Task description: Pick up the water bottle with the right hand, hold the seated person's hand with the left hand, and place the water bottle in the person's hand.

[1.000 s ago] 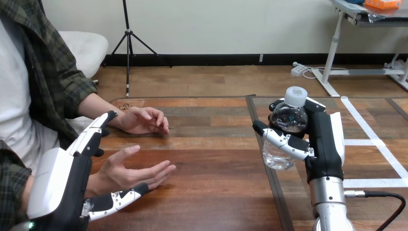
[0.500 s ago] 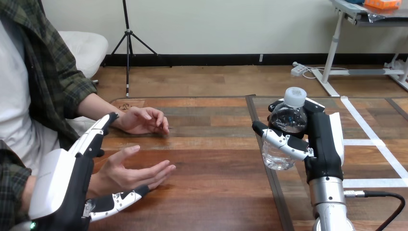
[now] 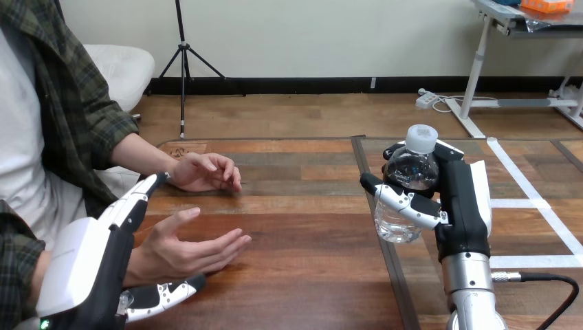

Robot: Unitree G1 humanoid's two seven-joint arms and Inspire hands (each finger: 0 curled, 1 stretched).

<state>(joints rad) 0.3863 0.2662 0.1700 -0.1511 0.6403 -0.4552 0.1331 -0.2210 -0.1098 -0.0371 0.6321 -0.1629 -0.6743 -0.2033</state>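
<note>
- The right hand's (image 3: pixel 465 199) fingers (image 3: pixel 405 201) curl round the water bottle (image 3: pixel 411 167) at the right of the tabletop (image 3: pixel 302 206), hiding its middle.
- The bottle is upright, clear, with a white cap (image 3: pixel 421 135); how much water it holds is hard to make out, but its base is clear of the tabletop.
- At the near left, the left hand's (image 3: pixel 79 265) white back covers the wrist of the person's nearer hand (image 3: pixel 182 247), which lies thumb up and empty.
- The left hand's fingers (image 3: pixel 132 201) are straight and spread from the thumb (image 3: pixel 161 295), which lies under the person's nearer hand; contact cannot be told.
- The person's farther hand (image 3: pixel 203 172) rests on the tabletop.
</note>
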